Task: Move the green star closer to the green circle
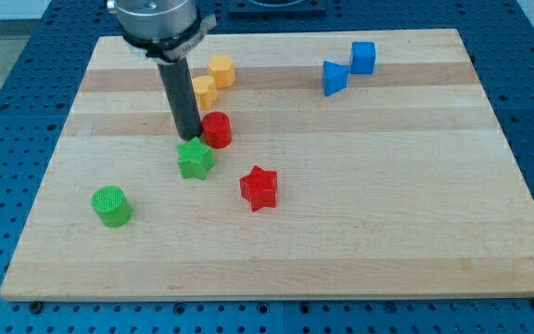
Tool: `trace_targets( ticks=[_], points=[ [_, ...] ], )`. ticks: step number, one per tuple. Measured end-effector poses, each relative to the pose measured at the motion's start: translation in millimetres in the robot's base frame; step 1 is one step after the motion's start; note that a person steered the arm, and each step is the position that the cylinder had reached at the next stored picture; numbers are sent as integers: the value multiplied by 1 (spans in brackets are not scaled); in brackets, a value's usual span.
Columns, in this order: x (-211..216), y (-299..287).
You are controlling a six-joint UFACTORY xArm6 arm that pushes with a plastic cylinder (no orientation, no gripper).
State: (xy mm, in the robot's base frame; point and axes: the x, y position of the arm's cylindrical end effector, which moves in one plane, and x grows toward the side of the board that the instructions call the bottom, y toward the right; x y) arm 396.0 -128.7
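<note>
Green star (196, 159): lay mid-board, up and right of green circle (111, 205), apart. My tip (189, 139), a bare rod grasping nothing, touched the star's top edge, beside red cylinder (217, 129).

Eight blocks lie on one wooden desk (489, 186). Green, two: one green star (196, 159) and one green circle (111, 205). Red, two: one red star (259, 187) and one red cylinder (217, 129). Yellow, two: one yellow block (221, 70) and a second yellow block (203, 91), shapes unclear. Blue, two: one blue cube (363, 57) and one blue wedge (334, 77).
</note>
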Motion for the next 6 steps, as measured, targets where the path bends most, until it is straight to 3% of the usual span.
trace_targets(
  ticks=[2,3,4,6],
  points=[
    [20,118],
    [10,97],
    [41,44],
    [74,7]
  ],
)
